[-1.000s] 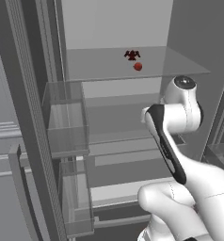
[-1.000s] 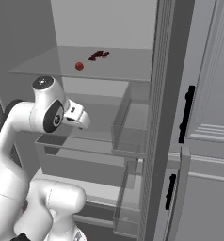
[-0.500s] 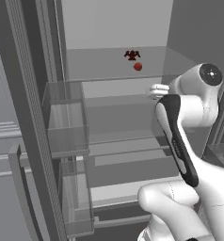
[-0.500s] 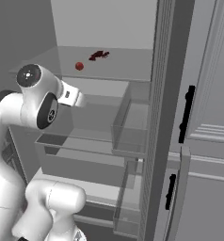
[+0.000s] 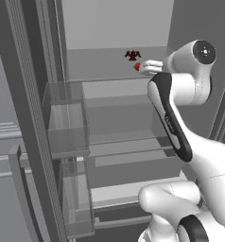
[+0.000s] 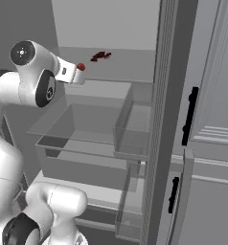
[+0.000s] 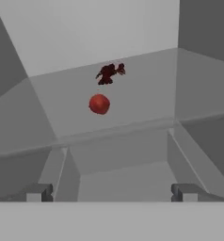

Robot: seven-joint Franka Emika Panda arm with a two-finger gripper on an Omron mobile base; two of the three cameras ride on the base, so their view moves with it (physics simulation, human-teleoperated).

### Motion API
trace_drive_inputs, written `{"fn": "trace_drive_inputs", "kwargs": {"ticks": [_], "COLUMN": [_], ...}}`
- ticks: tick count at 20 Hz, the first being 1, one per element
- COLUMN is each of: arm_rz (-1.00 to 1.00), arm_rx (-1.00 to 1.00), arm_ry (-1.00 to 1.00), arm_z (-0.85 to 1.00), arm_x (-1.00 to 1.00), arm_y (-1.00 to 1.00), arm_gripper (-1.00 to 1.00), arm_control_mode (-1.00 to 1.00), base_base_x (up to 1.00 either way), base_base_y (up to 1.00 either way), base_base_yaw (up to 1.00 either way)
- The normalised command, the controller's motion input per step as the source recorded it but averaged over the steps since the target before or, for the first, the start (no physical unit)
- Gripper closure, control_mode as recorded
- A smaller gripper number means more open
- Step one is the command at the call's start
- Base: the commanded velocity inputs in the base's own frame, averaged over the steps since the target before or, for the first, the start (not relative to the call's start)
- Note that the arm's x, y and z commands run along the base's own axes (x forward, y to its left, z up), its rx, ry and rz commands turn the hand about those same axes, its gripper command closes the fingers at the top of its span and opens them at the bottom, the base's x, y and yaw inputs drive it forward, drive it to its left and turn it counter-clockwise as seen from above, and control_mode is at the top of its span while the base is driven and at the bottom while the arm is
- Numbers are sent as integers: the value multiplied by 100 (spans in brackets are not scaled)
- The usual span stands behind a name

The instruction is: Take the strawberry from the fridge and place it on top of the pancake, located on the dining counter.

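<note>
Resting on the upper glass shelf [image 7: 147,89] of the fridge [image 5: 109,28], the strawberry [image 7: 99,104] is lying just in front of a dark red cluster [image 7: 109,73]. It is looking light, soft and easily bruised (a round, smooth body likely to roll), so a gentle pinch across its middle is seeming best. The gripper [image 7: 112,192] is hovering short of the berry, jaws spread wide and holding nothing.
</note>
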Motion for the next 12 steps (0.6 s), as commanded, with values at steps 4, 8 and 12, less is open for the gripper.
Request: {"fn": "trace_drive_inputs", "kwargs": {"ticks": [4, 8, 12], "arm_rz": [0, 0, 2], "arm_rx": [-3, -1, -2], "arm_ry": [3, 3, 3], "arm_z": [0, 0, -7], "arm_x": [61, 75, 79], "arm_y": [30, 13, 1], "arm_gripper": [-100, -100, -100], "arm_control_mode": [-100, -100, -100], "base_base_x": [0, 0, 0], "base_base_y": [0, 0, 0], "base_base_yaw": [0, 0, 0]}}
